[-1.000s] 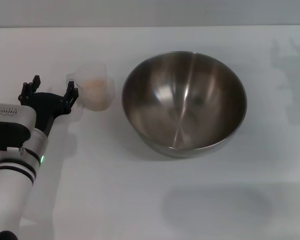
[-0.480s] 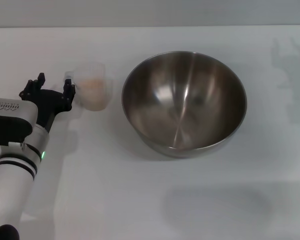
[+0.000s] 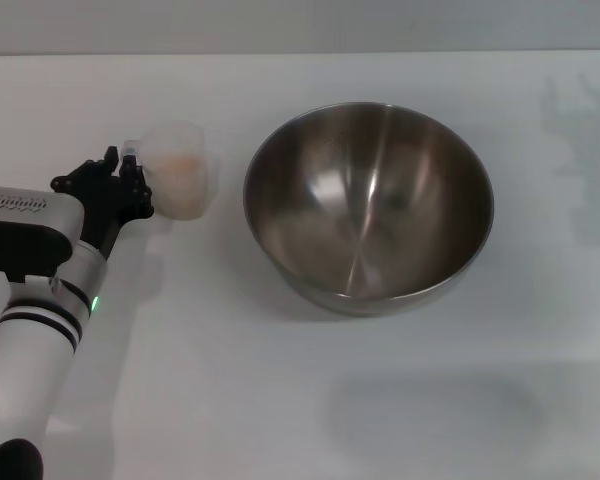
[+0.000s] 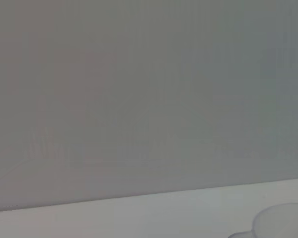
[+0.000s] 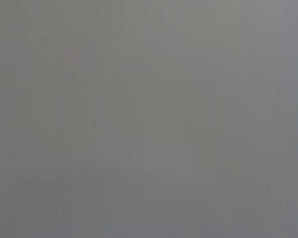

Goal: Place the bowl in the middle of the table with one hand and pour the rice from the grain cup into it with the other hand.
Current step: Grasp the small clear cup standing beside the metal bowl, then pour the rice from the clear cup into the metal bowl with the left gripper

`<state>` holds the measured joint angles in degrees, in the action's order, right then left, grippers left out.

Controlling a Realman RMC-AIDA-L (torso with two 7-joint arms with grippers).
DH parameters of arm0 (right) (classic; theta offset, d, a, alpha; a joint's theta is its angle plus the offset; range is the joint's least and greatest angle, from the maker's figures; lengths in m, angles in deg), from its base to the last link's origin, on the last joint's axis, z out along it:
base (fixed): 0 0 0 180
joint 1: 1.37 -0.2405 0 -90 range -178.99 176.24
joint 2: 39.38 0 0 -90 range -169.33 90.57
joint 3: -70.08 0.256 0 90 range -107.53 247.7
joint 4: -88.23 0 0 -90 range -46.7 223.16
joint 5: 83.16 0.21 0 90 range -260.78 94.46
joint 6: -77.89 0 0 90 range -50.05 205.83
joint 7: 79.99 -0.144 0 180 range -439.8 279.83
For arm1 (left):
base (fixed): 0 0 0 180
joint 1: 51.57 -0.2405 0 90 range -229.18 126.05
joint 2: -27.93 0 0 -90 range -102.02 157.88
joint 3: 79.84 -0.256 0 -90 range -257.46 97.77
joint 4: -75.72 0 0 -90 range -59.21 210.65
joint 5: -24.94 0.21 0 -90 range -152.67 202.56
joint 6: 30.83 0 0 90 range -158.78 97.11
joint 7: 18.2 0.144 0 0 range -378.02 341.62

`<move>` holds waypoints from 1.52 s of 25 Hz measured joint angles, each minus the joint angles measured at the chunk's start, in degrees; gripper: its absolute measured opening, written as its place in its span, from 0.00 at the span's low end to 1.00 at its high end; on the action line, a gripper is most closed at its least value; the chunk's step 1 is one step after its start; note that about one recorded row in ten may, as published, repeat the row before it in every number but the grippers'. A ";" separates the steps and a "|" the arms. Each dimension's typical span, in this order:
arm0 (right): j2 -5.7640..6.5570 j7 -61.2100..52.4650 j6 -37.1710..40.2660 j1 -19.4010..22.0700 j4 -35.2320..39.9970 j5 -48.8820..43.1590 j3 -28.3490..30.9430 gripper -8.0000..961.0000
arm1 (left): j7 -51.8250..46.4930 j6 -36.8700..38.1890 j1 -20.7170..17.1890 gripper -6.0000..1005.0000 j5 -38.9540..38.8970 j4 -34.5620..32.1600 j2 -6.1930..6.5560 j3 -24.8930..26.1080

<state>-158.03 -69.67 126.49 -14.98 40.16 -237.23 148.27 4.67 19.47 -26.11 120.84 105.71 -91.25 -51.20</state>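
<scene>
Left gripper (image 3: 115,170) sits at the grain cup (image 3: 180,170) handle; can't tell if it's clamped. Bowl (image 3: 368,205) just past the cup, mid-table (image 3: 280,400). Risk: a shallow handle grip lets the cup twist, spilling rice (image 3: 185,165).

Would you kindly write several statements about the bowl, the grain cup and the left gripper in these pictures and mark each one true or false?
1. The bowl holds no rice. True.
2. The grain cup lies tipped over on the table. False: it stands upright with the rice inside.
3. The left gripper is at the cup's side away from the bowl. True.
4. The right gripper is holding the bowl's rim. False: no right gripper is in view, and the bowl sits alone.
5. The cup stands to the bowl's right. False: it stands to its left.
</scene>
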 joint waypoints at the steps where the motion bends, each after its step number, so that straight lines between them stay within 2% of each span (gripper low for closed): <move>1: 0.03 0.02 0.00 -0.01 0.00 0.00 0.01 0.43 | -0.67 -0.61 0.44 0.30 0.00 -0.13 0.00 0.00; 4: 0.11 0.06 0.00 -0.02 0.00 0.00 0.03 0.43 | -1.44 -0.88 0.74 0.17 0.04 -0.19 0.00 0.00; 12: 0.04 0.08 0.00 -0.21 0.66 0.00 0.74 0.43 | -1.94 0.01 0.65 0.02 2.17 0.13 0.00 -0.02; 20: -0.12 -0.29 0.37 -1.32 2.81 0.00 1.45 0.43 | 2.63 11.99 -0.18 0.02 6.25 -0.08 0.29 -0.23; 23: -0.11 -0.09 0.66 -1.70 3.53 0.00 1.77 0.43 | 7.32 16.54 0.02 0.02 9.03 -0.19 0.42 -0.18; 27: -0.09 -0.22 2.42 -3.36 6.68 0.00 2.21 0.43 | 20.98 20.84 0.53 0.03 14.12 1.07 0.09 -0.27; 30: -0.09 -0.34 3.62 -4.42 8.95 0.13 2.30 0.43 | 33.94 21.69 0.82 0.03 19.82 2.96 0.01 -0.72; 31: -0.09 -0.34 4.16 -4.84 9.84 0.17 2.45 0.43 | 33.94 21.69 0.82 0.03 19.82 2.96 0.01 -0.72; 38: -0.16 -0.36 5.65 -5.97 11.82 0.24 2.75 0.43 | 53.02 20.36 0.79 0.03 30.46 4.24 0.00 -1.97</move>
<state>-158.19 -70.03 132.14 -20.95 51.98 -236.99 151.02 57.69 39.83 -25.33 151.29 109.95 -91.25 -53.17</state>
